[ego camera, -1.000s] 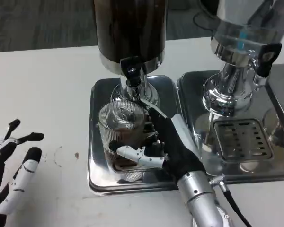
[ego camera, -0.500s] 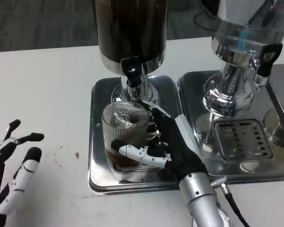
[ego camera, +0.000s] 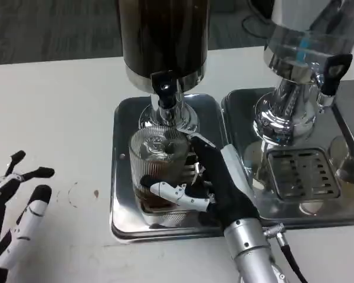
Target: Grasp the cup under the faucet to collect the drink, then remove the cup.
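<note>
While the right hand (ego camera: 215,183) wraps the cup (ego camera: 159,171), the thumb lies across its near side and the fingers curl around the cup's 3 o'clock and far side, so it's a grip, not a touch. Cup is clear ribbed glass, upright, sitting on the steel tray (ego camera: 123,177) directly at 6 o'clock of the black faucet (ego camera: 165,94), rim just below the spout. Some dark liquid shows at the bottom of the cup; can't tell the level precisely through the ribbing. Faucet hangs off the dark drink dispenser (ego camera: 162,41), whose chrome base stands at the tray's 12 o'clock end. Right forearm (ego camera: 251,253) comes in from 5 o'clock, cable trailing off its 3 o'clock side. Left hand (ego camera: 15,209) is well apart at 9 o'clock of the tray, resting over the white table (ego camera: 59,112), holding nothing, fingers spread apart with black tips pointing toward 1 o'clock. A few small brown marks on the table sit between that hand and the tray. At 3 o'clock of the tray there's a second dispenser (ego camera: 301,65) with its own black tap (ego camera: 330,73), standing on a second tray (ego camera: 342,212) with a slotted drain grate (ego camera: 298,174).
</note>
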Motion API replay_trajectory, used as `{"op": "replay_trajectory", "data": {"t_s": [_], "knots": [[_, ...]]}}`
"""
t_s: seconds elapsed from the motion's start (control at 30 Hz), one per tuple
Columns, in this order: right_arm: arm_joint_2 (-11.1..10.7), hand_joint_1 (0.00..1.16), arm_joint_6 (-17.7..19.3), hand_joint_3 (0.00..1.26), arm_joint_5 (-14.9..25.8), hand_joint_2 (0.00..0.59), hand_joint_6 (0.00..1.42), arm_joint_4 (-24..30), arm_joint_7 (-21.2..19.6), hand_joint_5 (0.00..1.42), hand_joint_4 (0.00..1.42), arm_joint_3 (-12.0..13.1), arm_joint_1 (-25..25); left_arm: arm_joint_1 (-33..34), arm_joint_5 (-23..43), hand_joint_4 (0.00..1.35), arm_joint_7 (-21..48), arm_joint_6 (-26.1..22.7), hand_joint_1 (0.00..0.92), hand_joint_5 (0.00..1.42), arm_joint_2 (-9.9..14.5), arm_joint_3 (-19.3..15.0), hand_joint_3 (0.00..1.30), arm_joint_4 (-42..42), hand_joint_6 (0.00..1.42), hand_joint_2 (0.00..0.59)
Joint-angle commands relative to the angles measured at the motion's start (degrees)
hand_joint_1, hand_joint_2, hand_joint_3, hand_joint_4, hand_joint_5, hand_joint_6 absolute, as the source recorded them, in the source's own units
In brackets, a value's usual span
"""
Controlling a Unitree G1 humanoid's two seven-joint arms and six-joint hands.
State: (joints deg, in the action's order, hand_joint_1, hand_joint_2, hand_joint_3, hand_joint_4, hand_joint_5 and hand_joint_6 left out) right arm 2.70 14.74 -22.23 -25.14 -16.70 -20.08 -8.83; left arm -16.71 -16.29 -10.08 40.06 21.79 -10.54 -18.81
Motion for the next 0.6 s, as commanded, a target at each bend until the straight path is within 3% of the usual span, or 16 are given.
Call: {"op": "replay_trajectory", "data": {"t_s": [0.03, 0.6], "knots": [[1.36, 0.98, 2.01, 0.35, 0.61, 0.192, 1.24, -1.0, -1.22, 0.79, 0.52, 0.82, 0.01, -0.34, 0.53, 0.08, 0.5, -0.48, 0.0, 0.19, 0.0, 0.06, 0.43, 0.32, 0.01, 0.253], [1.7, 1.01, 4.28, 0.4, 0.6, 0.165, 1.31, -2.56, -3.19, 0.87, 0.57, 1.96, -0.18, 1.56, 0.34, 0.07, 1.82, -0.43, 0.0, 0.19, 0.41, 0.7, 0.42, -1.61, 0.02, 0.244]]}}
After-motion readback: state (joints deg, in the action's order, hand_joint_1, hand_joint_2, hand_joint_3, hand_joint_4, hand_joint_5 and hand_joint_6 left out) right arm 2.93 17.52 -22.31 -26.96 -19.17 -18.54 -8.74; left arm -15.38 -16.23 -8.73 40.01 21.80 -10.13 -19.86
